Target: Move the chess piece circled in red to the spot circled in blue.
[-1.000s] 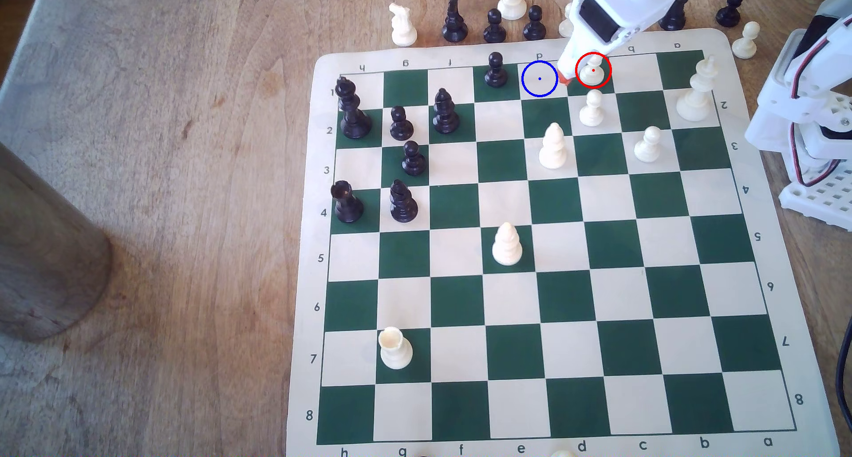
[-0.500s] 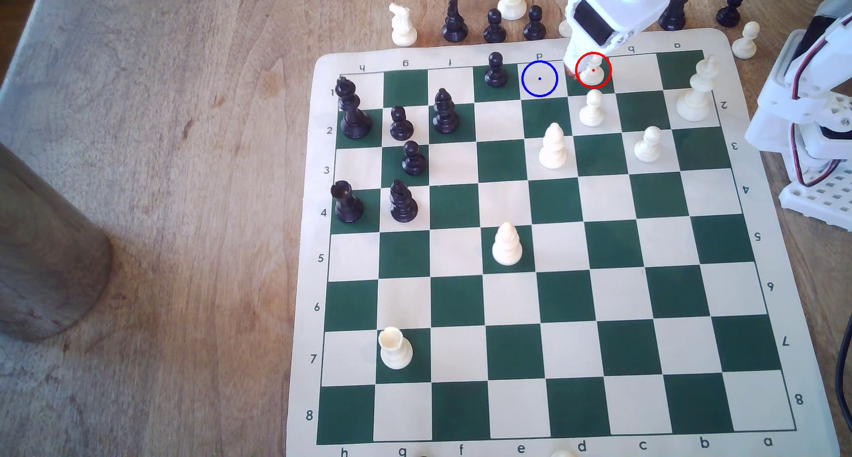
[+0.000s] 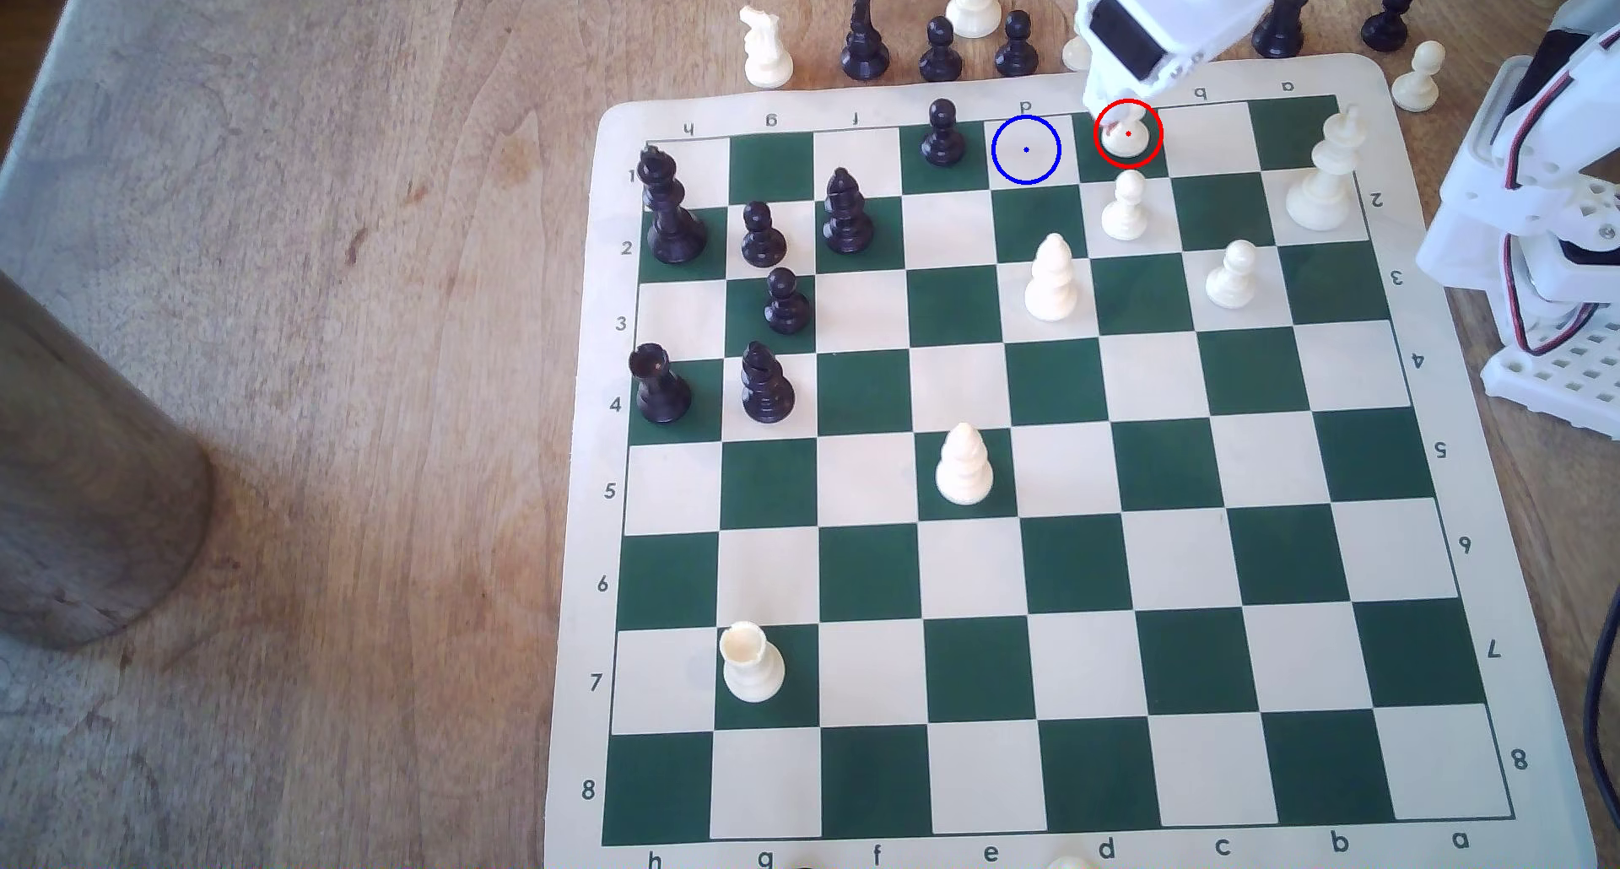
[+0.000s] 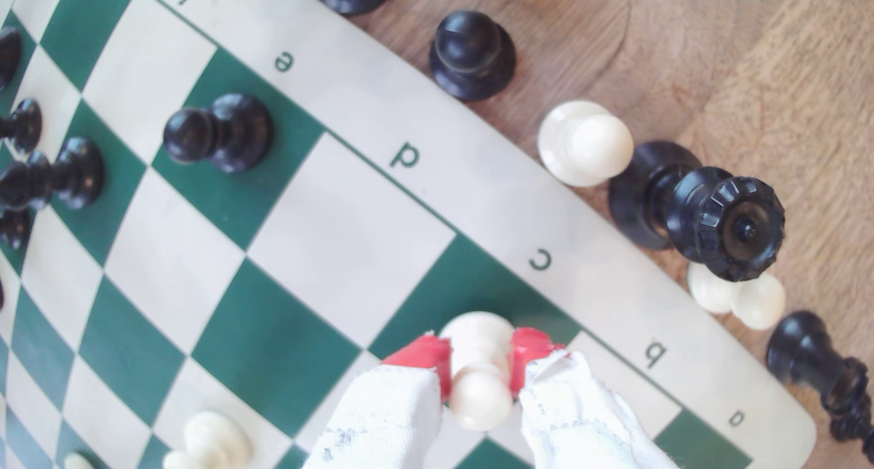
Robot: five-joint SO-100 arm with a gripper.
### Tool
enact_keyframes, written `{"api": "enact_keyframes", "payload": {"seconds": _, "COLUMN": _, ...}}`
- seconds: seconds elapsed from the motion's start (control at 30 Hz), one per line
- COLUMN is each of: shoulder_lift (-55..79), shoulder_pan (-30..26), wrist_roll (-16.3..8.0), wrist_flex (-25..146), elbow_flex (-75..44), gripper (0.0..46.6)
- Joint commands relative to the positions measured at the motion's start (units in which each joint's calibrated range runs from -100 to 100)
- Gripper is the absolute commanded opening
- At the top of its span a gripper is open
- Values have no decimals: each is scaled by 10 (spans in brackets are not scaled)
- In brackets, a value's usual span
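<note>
The gripper (image 4: 480, 360) is down over the far row of the chessboard (image 3: 1052, 571), its red-tipped fingers (image 4: 428, 355) pressed against either side of the cream-white pawn (image 4: 480, 355), clasping it below the ball head. In the exterior view the pawn (image 3: 1125, 136) stands inside the red ring on a dark green square by the far edge, its top partly covered by the white arm, and its base seems to rest on the board. The blue-ringed square (image 3: 1026, 149) is the cream square just beside it toward the exterior view's left, bare, with a blue dot at its centre. One square further left stands a black pawn (image 3: 942, 133) on green, touching nothing. Directly nearer the camera than the held pawn stands a second white pawn (image 3: 1126, 206), and a white bishop (image 3: 1051, 278) stands diagonally nearer again, below the target's column; a third white pawn (image 3: 1232, 274) and the white king (image 3: 1324, 172) stand toward the exterior view's right. Off the board, along the far border on the wooden table (image 3: 307, 308), captured pieces crowd close: in the wrist view a black pawn (image 4: 473, 55), a white pawn (image 4: 584, 142), a black queen (image 4: 700, 213) and another white pawn (image 4: 738, 299) stand just past the mat's rim.
</note>
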Motion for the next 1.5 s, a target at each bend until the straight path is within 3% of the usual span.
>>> {"api": "enact_keyframes", "payload": {"seconds": 0.0, "shoulder_lift": -52, "shoulder_pan": 4, "wrist_roll": -1, "wrist_flex": 50, "elbow_flex": -87, "gripper": 33}}
{"api": "enact_keyframes", "payload": {"seconds": 0.53, "shoulder_lift": -1, "shoulder_pan": -61, "wrist_roll": -20, "wrist_flex": 93, "elbow_flex": -208, "gripper": 33}}
{"api": "enact_keyframes", "payload": {"seconds": 1.47, "shoulder_lift": 184, "shoulder_pan": -53, "wrist_roll": -7, "wrist_flex": 22, "elbow_flex": -263, "gripper": 33}}
